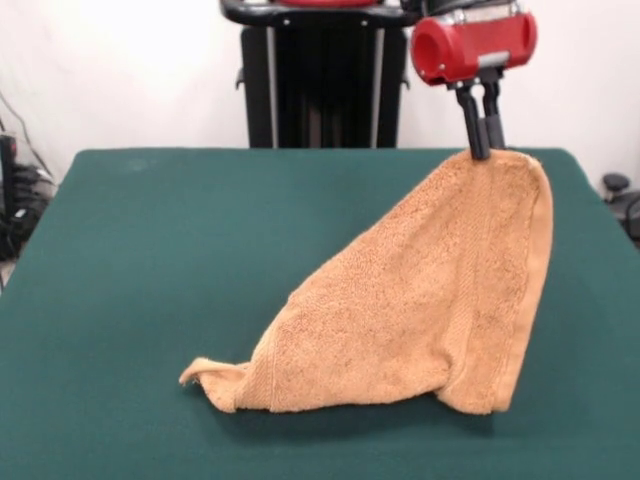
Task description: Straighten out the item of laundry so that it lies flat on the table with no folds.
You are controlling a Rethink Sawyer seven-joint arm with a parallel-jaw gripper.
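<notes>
The orange-tan terry towel [420,310] hangs by one corner from my gripper [484,152] at the right of the front view. The black fingers [478,128] are pinched together on the towel's top corner. The towel drapes down and to the left in a folded triangle. Its lower edge and a curled corner [205,380] rest on the dark green table [150,270] near the front edge. A flat woven band [478,290] runs down the towel's right side. The red wrist [472,45] stands above the fingers.
The robot's black pedestal [320,85] stands behind the table's far edge. Cables and dark equipment [15,200] lie off the table's left side, and a dark object [618,195] lies off its right. Bare green cloth spreads left of the towel.
</notes>
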